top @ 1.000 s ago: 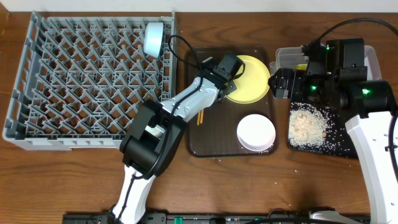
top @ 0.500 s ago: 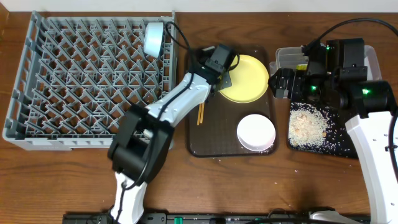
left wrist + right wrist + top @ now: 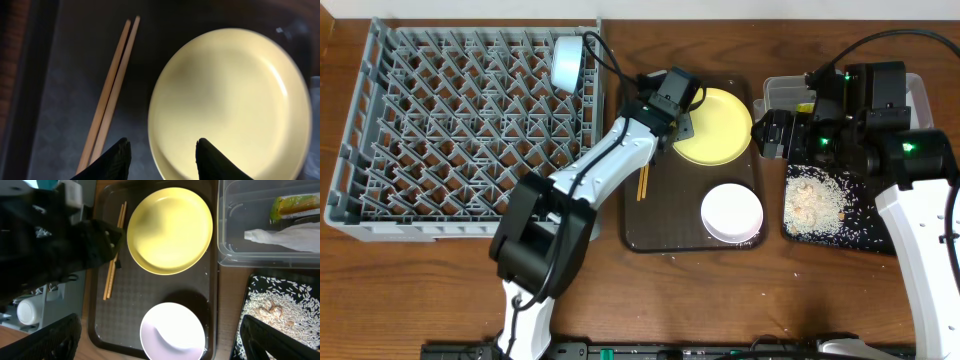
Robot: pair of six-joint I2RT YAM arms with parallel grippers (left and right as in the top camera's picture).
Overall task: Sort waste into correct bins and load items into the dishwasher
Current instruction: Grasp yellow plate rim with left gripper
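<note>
my left gripper (image 3: 162, 145) hangs open and empty over the rim of the yellow plate (image 3: 235, 100) on the brown tray (image 3: 665, 225). if i close off-centre the rim may slip, or a finger snags the chopsticks (image 3: 112, 95) just beside.
</note>
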